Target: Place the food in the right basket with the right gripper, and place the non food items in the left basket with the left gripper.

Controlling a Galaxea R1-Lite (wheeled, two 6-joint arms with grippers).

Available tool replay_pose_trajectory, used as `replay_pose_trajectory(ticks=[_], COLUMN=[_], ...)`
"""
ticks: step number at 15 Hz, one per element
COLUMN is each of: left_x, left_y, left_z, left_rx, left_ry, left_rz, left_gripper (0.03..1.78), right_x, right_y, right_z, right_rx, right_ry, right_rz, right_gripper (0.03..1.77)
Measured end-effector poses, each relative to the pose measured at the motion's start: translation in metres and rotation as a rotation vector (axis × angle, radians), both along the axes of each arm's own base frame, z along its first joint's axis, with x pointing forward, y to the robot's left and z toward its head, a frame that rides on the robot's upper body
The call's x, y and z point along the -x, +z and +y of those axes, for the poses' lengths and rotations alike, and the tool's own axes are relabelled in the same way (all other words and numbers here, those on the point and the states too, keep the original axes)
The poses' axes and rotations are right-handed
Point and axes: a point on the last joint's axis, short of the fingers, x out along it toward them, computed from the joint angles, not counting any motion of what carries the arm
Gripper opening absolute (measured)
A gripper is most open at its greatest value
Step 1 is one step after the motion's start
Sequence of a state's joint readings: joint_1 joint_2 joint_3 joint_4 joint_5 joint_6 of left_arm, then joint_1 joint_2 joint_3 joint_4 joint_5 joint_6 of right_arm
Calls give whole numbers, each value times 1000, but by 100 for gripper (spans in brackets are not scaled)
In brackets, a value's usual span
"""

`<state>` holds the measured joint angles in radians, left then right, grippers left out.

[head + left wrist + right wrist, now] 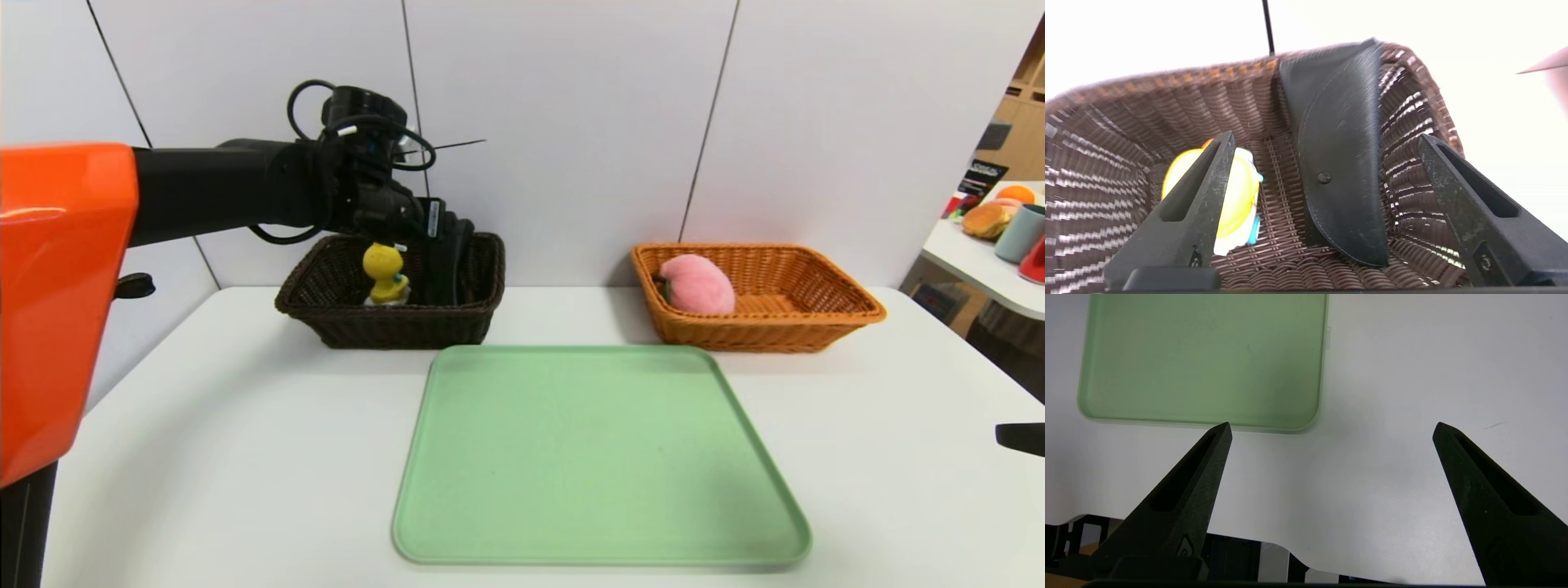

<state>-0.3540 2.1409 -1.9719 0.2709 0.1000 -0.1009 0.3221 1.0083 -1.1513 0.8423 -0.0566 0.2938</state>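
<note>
Sorting appears complete: peach (pixel 696 283) in orange basket (pixel 849 314), duck (pixel 384 273) and pouch (pixel 1341 163) in brown basket (pixel 326 314), tray (pixel 600 457) bare, both hands, left (pixel 1327 139) and right (pixel 1331 428), spread, holding nothing.

left arm (pixel 229 189): glossy orange shell, matte black tube, looped black cables at round wrist joint | left gripper (pixel 1327 141): two black pointed slotted fingers, small screws near bases, white label on body | right gripper (pixel 1331 428): two matching black pointed slotted fingers
</note>
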Motion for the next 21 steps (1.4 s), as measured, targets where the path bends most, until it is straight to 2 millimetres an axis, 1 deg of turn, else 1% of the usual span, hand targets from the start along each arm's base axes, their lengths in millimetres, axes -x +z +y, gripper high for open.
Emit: replay_pose_trajectory(ticks=[2, 4, 6, 8, 10, 12, 15, 16, 17, 21], left_x=[8, 23, 44, 67, 89, 113, 151, 164, 177, 237], left_y=[12, 25, 38, 46, 55, 68, 91, 93, 90, 67], left_z=[1, 2, 2, 9, 18, 27, 44, 51, 57, 88], left_rx=[6, -3, -36, -95, -126, -112, -40, -29, -30, -53], left_ry=[0, -1, -25, -53, -69, -66, -7, 20, 35, 75], left_rz=[-23, -17, 19, 49, 41, 15, -30, -33, -25, 16], left_gripper=[161, 163, 165, 166, 167, 167, 168, 168, 169, 169], right_x=[1, 3, 5, 8, 12, 17, 27, 29, 32, 42], right_y=[-1, -1, -2, -6, -12, -15, -19, -19, -19, -22], right_z=[-1, -2, -3, -5, -9, -13, -18, -18, -18, -19], right_rx=[0, 1, 1, 5, 9, 2, 0, 1, 11, 128], right_ry=[-6, -10, -14, -36, -66, -108, -157, -151, -136, -29], right_rz=[-2, -3, -5, 2, 8, 6, -5, -9, -17, -22], right_gripper=[170, 170, 170, 170, 170, 170, 170, 170, 170, 170])
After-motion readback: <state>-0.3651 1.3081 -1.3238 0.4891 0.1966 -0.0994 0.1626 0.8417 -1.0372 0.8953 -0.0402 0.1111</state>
